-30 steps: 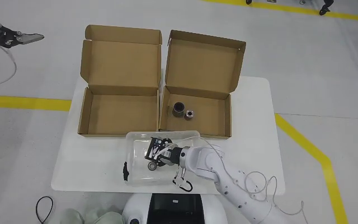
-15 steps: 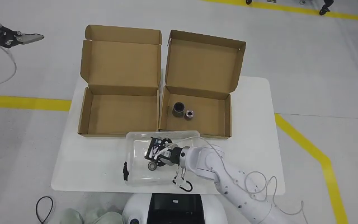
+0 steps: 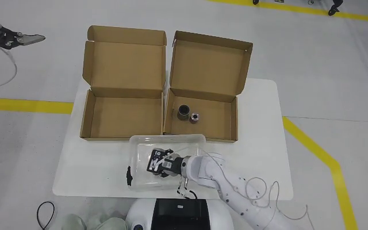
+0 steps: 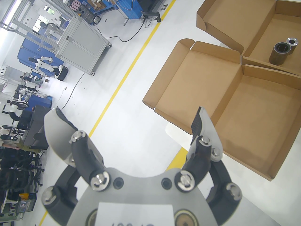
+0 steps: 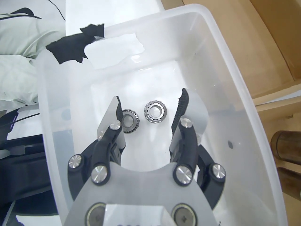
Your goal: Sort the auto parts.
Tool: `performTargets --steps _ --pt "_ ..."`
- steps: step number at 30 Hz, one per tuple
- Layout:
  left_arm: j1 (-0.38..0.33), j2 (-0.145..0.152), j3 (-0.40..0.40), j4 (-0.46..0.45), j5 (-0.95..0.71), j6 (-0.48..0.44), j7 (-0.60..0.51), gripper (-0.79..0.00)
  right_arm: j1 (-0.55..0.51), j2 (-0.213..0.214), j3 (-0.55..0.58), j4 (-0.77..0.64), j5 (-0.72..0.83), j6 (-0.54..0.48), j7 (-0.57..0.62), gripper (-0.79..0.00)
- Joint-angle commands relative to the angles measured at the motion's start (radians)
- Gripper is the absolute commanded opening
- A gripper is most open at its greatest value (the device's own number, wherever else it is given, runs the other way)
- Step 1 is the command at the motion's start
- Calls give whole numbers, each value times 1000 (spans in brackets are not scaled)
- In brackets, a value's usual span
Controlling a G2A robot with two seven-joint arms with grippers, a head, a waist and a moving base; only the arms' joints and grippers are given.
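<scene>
The right gripper (image 5: 150, 99) hangs open inside the bin (image 5: 230, 55) at the top view's lower middle, two bearings (image 5: 155, 111) lying bore-up just ahead between its spread fingers.

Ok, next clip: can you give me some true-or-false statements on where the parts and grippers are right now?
The right gripper is open inside the clear plastic bin. True.
Three bearings lie in the bin. False: there are two, one roller bearing between the fingers and a second bearing close by one finger.
The dark sleeve stands in the bin. False: it stands in the right-hand cardboard box, beside a small metal bushing.
The left gripper is open and holds nothing. True.
</scene>
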Motion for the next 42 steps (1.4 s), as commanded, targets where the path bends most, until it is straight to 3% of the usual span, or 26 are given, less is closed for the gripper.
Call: performTargets --steps 1,12,30,42 --pt "0 0 0 0 0 0 0 0 -3 -4 -11 13 -13 31 -4 -366" --pt "0 0 0 0 0 0 0 0 7 -25 -52 33 -75 157 77 -348" --pt "0 0 0 0 0 0 0 0 34 -57 -94 86 -68 176 88 -369" --pt "0 0 0 0 0 0 0 0 44 -76 -106 110 -71 201 124 -486"
